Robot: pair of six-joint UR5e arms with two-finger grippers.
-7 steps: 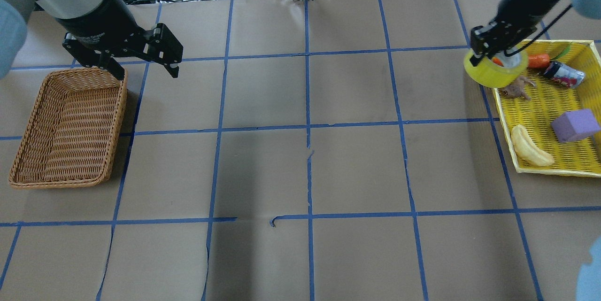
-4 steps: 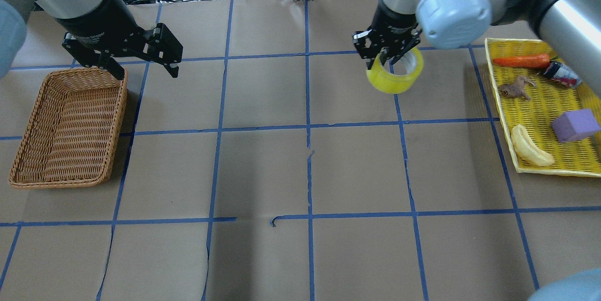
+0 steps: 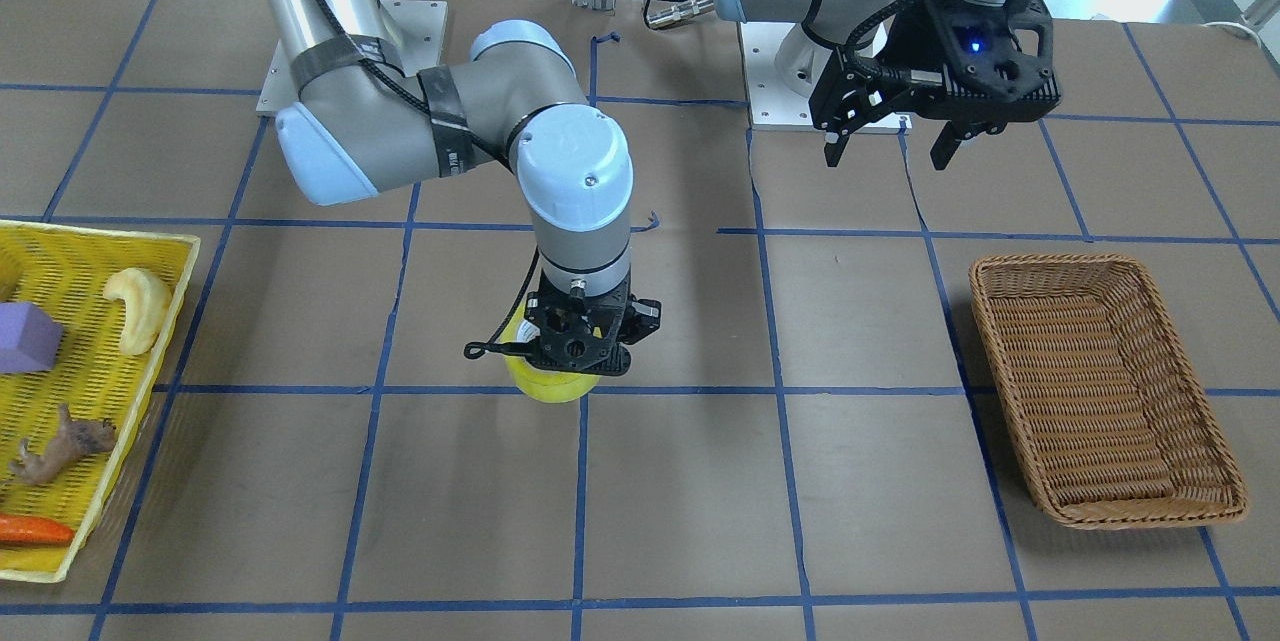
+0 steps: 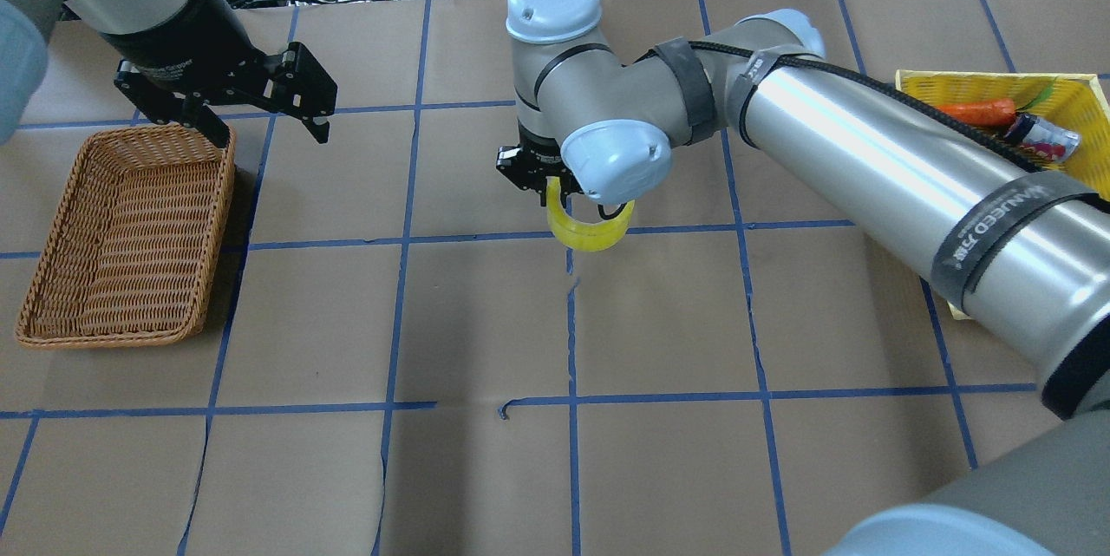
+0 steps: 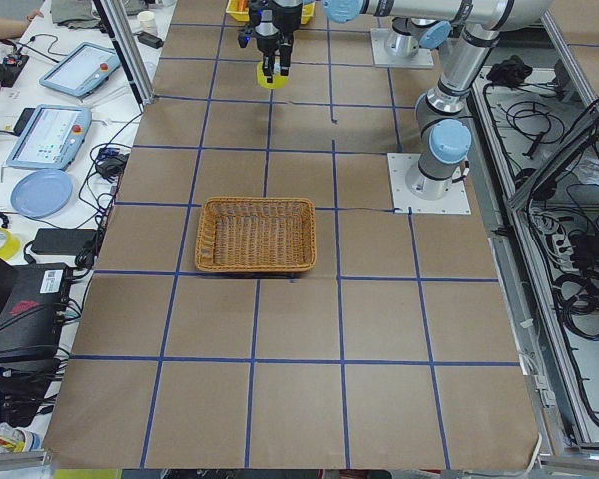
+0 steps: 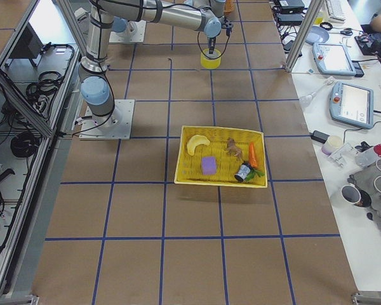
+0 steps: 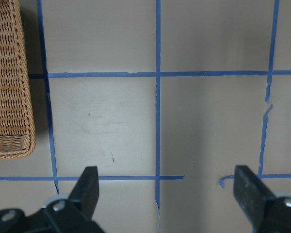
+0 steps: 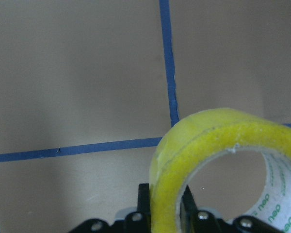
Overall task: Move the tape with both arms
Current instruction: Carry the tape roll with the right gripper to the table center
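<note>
The yellow tape roll hangs on edge from my right gripper, which is shut on the roll's wall just above the table's middle, near a blue grid crossing. In the right wrist view the tape fills the lower right, with a finger on each side of its wall. It also shows in the front view under the right gripper. My left gripper is open and empty, raised over bare table beside the wicker basket; its jaws stand wide apart in the left wrist view.
The wicker basket sits at the left end of the table. A yellow tray at the right end holds a carrot, a can, a banana-like piece, a purple block and a toy animal. My right arm stretches across the right half.
My right arm has swung left from the yellow tray to the table's middle, carrying the tape. My left arm has not moved.
</note>
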